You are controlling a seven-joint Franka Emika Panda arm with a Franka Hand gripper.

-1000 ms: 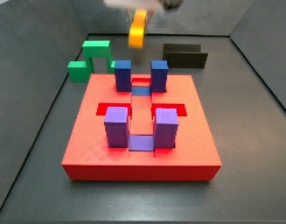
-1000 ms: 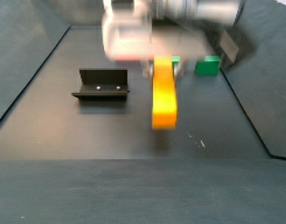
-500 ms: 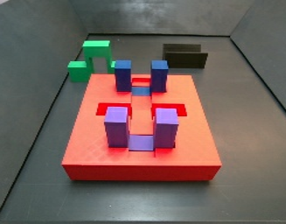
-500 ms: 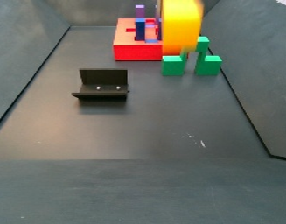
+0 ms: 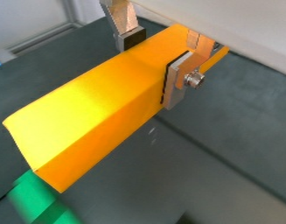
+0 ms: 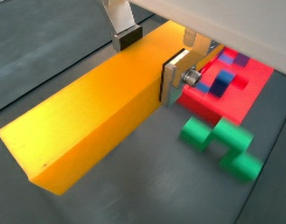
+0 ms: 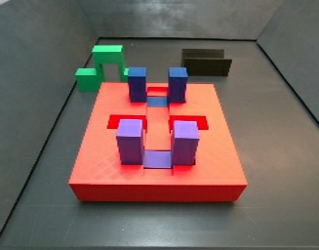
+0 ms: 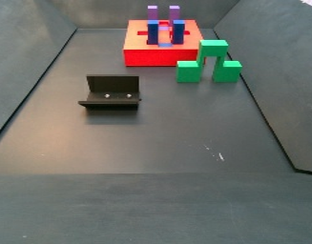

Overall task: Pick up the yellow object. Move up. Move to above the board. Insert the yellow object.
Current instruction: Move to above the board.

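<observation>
- In a side view, left to right: the dark L-shaped fixture (image 8: 111, 92) stands at nine o'clock on the grey floor, the large flat square red board with cut-out recesses (image 8: 152, 52) sits toward twelve, and the green arch-shaped block (image 8: 211, 61) lies just beside it at about one.
- Neither the arm nor the bar shows in either side view, so I judge both are raised above those frames.
- The other side view looks down on the board (image 7: 156, 156), with upright blue and purple blocks standing round open red recesses, one of them presumably the target.
- Behind it sit the green arch (image 7: 103, 64) at eleven o'clock and a dark black block (image 7: 208, 62) at one.
- Up at the wrist, the gripper (image 5: 156, 54) is clamped on the long narrow yellow-to-orange rectangular bar (image 5: 98, 109), a silver finger (image 5: 177, 77) pressed flat on each long side near the middle.
- Gripping near the middle leaves both ends clear to go into a recess, I reckon.
- The bar's long axis runs crosswise to the fingers (image 6: 174, 75), an end sticking out on each side.
- Below that bar (image 6: 93, 114), the board (image 6: 233, 87) and green arch (image 6: 222, 145) lie off to one side, so the carry looks unfinished.
</observation>
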